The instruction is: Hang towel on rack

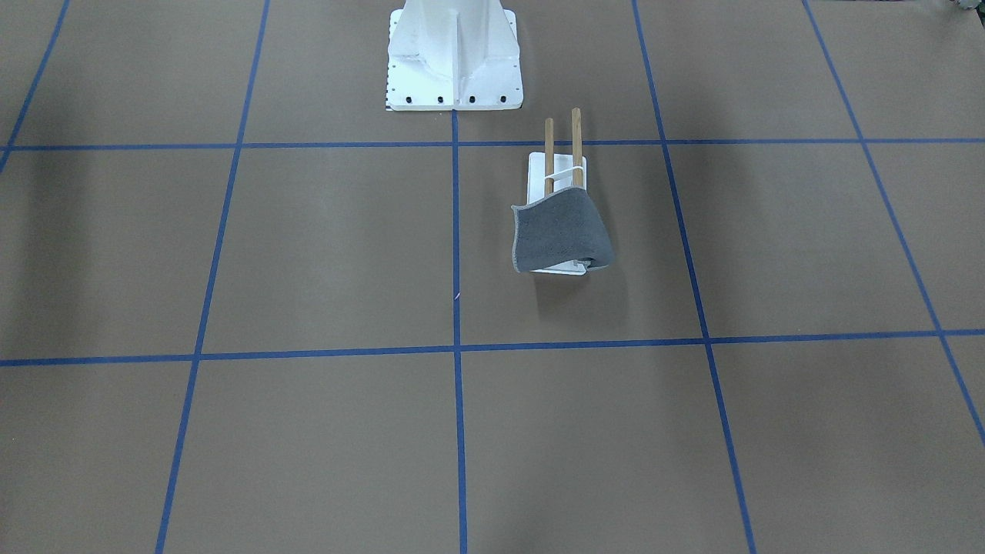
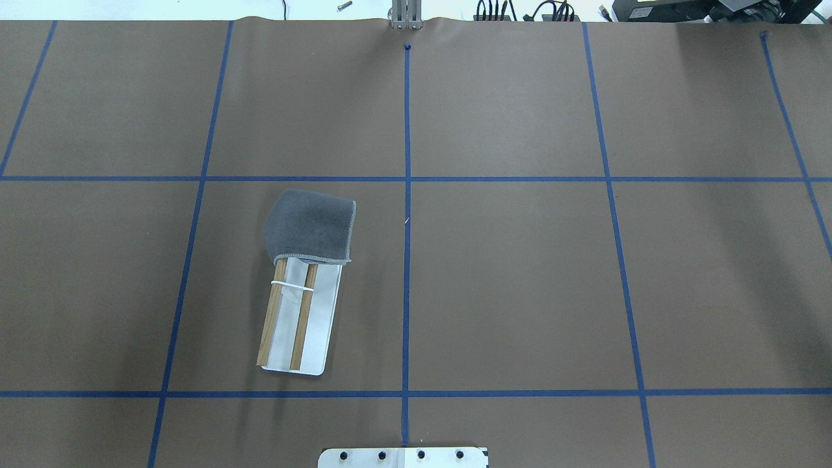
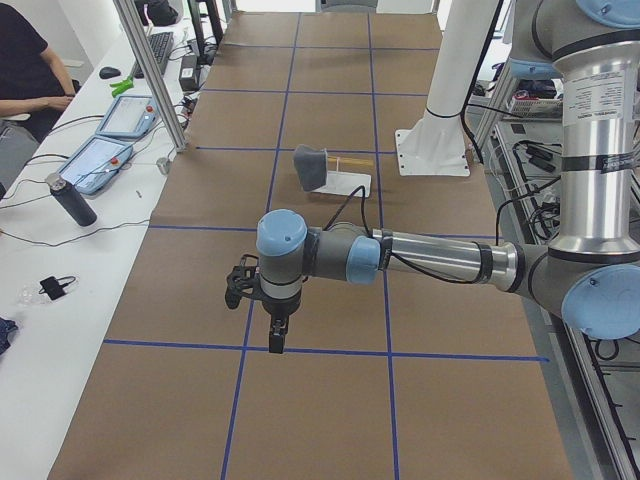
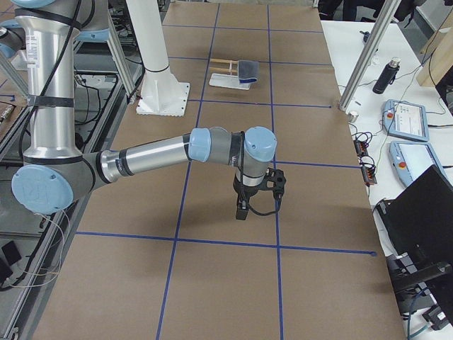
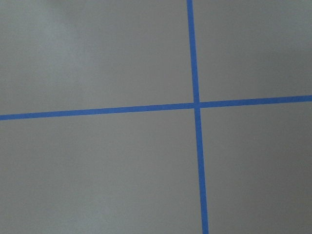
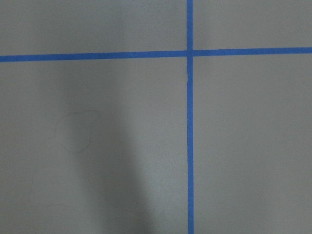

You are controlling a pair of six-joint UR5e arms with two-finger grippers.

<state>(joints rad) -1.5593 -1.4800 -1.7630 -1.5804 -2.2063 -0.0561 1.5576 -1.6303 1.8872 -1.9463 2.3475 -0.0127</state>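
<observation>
The dark grey towel (image 1: 560, 231) lies draped over one end of the rack's two wooden dowels (image 1: 576, 138), hanging down both sides; no blue patch shows. The rack's white base (image 2: 325, 312) lies on the robot's left half of the table, with the towel (image 2: 312, 224) at its far end. Both also show small in the exterior left view (image 3: 310, 165). My left gripper (image 3: 274, 343) hangs above bare table, far from the rack; I cannot tell whether it is open or shut. My right gripper (image 4: 242, 211) likewise hangs above bare table, state unclear. Both wrist views show only brown paper and blue tape.
The large white bolted pedestal (image 1: 454, 61) stands at the robot's side of the table, close to the rack. A side bench with tablets (image 3: 100, 160), a bottle (image 3: 72, 200) and a seated person (image 3: 30, 60) runs along the operators' edge.
</observation>
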